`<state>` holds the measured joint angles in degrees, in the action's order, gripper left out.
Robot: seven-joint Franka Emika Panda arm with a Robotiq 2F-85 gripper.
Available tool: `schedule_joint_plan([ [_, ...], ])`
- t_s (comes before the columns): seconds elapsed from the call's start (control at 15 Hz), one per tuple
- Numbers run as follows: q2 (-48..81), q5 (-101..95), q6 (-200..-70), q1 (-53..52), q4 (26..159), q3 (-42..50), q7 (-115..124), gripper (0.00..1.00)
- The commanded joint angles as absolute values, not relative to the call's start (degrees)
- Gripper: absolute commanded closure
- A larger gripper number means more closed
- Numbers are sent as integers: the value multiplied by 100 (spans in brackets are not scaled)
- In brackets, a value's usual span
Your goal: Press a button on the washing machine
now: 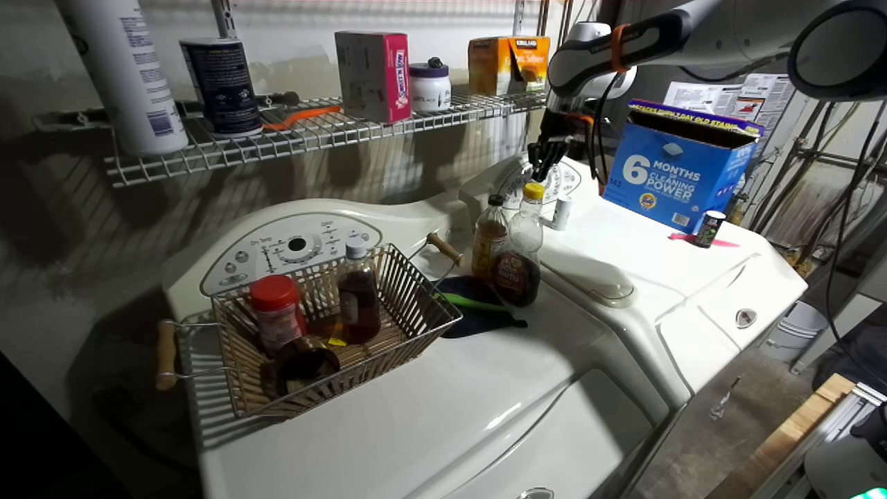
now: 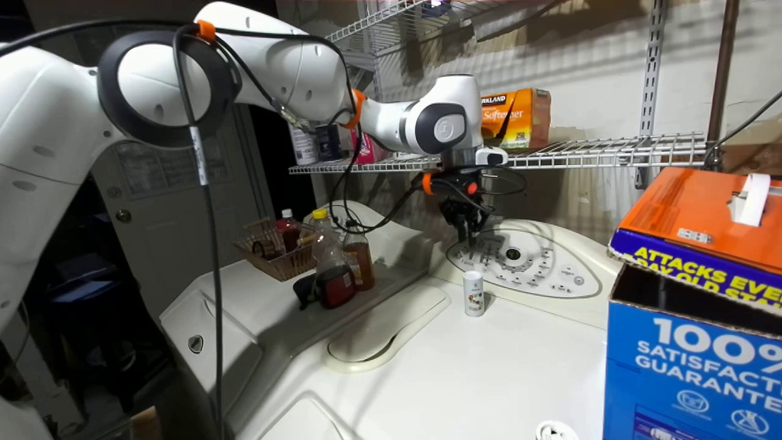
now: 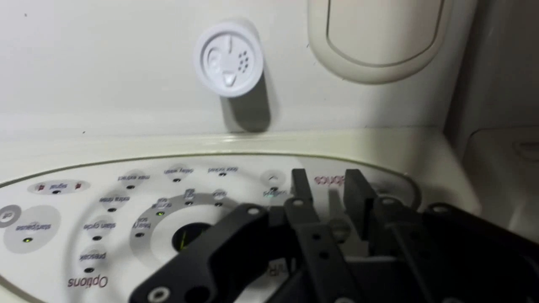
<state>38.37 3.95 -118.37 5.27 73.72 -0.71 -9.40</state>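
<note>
The white washing machine [image 2: 489, 379] has a curved console [image 2: 531, 275] with wash-cycle labels; it also shows in an exterior view [image 1: 610, 242]. In the wrist view its panel lettering is upside down, with a dark round dial [image 3: 189, 235], a start/pause button [image 3: 31, 229] and a small off button [image 3: 9, 215]. Green lights glow near start/pause and on the dial ring. My gripper [image 3: 327, 179] points down over the console's end nearest the neighbouring machine, fingers apart with nothing between. It also shows in both exterior views [image 1: 538, 172] [image 2: 470, 241]. I cannot tell whether the fingertips touch the panel.
A white shaker [image 2: 473, 293] stands just before the console. Syrup bottles [image 1: 520, 267] and a wire basket [image 1: 388, 353] stand on the matching dryer [image 1: 416, 423]. A blue detergent box [image 1: 675, 173] stands on the washer. A wire shelf [image 2: 611, 160] runs behind the arm.
</note>
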Motion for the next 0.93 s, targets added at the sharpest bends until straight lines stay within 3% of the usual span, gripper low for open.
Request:
schedule_joint_plan([
  [0.0,2758,562,-11288,714,8710,-337,-1765,41],
  [0.4,1315,337,-10947,646,10303,-32,-1767,0],
  [0.87,-576,-154,-11469,577,11805,254,-2039,0],
])
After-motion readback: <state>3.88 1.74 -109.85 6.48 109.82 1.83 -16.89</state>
